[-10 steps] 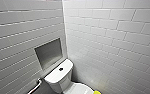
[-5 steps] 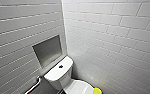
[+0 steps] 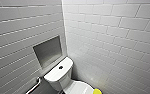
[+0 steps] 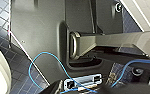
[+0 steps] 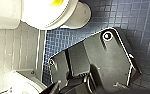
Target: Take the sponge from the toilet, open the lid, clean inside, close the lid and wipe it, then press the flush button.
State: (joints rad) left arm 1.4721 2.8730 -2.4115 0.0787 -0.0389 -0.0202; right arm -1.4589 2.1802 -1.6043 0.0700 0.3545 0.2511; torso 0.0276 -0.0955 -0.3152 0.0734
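Change noted: across the last second my head view shifts only slightly. The fixtures hold their places against one another, so nothing in the scene has been disturbed. My judgement is that the task stands at its very beginning, with the pick-up not yet made.

Location of task item: the small bright yellow sponge block (image 3: 97,91) rests on the smooth white oval plastic lid (image 3: 78,88), which is down. It lies toward the front of the white glossy ceramic toilet (image 3: 63,81), well apart from the small dark round flush button (image 3: 60,67) in the centre of the flat tank top. My right wrist view catches an edge of the same yellow block above the rounded bowl.

End effectors: I cannot tell whether my left gripper or my right gripper is apart or together. Neither is at the sponge.

Materials and shapes: the tank is rectangular with softened corners, and its glaze is reflective. The white rectangular wall tiles (image 3: 116,37) run in staggered courses and meet at a corner behind the toilet. A grey recessed square niche (image 3: 47,51) sits in the left wall, with a metal rail (image 3: 34,85) below it. The floor is small dark blue mosaic tile (image 5: 141,20), with close grout lines.
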